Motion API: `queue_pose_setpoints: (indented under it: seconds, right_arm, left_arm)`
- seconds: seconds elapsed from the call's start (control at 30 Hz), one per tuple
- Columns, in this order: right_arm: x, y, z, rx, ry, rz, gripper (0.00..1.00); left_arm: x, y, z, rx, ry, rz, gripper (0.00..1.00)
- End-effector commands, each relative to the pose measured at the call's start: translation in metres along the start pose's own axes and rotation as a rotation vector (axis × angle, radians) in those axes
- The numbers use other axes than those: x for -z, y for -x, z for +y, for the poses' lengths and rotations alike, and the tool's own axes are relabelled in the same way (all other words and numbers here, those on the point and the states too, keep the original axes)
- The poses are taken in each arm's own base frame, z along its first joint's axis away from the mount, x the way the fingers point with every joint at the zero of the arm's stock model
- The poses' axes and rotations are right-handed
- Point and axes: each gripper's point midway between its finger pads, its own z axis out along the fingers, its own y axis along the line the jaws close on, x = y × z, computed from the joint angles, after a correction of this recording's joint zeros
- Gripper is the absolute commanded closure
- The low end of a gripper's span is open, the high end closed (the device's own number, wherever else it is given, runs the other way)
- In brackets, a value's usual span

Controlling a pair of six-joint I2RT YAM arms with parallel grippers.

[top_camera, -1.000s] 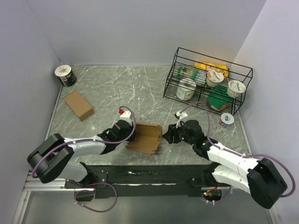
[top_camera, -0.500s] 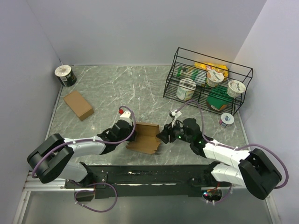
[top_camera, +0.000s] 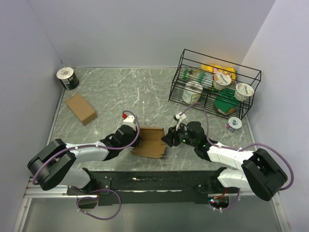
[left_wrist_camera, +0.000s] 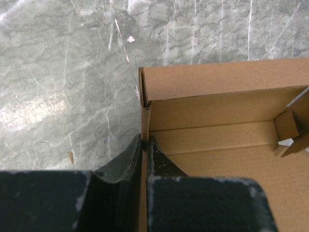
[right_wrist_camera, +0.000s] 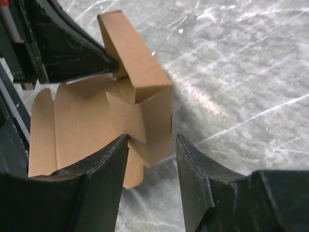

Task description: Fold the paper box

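Currently left gripper point(left_wrist_camera: 145, 141) pinches the paper box point(left_wrist_camera: 217, 79) wall at 9 o'clock; right gripper point(right_wrist_camera: 151, 140) (jaws apart, empty) closing askew could crumple it.

The plain brown cardboard paper box point(top_camera: 150, 141) lies half-folded and open-topped on the near middle of the desk point(top_camera: 145, 92), side walls raised, one end flap partly upright.

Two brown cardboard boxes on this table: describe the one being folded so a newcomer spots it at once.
On the marble table, look near the front edge. The paper box lies there between the right gripper and the left gripper, which pinches its wall. Unlike the closed brown box farther back on the left, it is open-topped and half-formed.
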Motion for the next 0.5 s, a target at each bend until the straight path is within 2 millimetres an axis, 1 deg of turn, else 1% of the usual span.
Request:
queue_pose_setpoints:
  seconds: [0.0, 0.2, 0.23, 0.47]
  right_arm:
    - [-0.009, 0.035, 0.000, 0.050, -0.025, -0.097, 0.49]
    - [-0.016, 0.035, -0.007, 0.051, -0.077, -0.083, 0.47]
    - [-0.018, 0.036, -0.005, 0.053, -0.074, -0.082, 0.47]
    - [-0.024, 0.030, -0.015, 0.043, -0.145, -0.056, 0.45]
  left_arm:
    - [0.004, 0.009, -0.008, -0.003, -0.045, -0.036, 0.98]
    - [0.005, 0.007, -0.006, -0.003, -0.040, -0.034, 0.99]
    - [0.005, 0.007, -0.006, -0.001, -0.041, -0.035, 0.98]
    - [0.006, 0.006, -0.006, 0.000, -0.042, -0.037, 0.99]
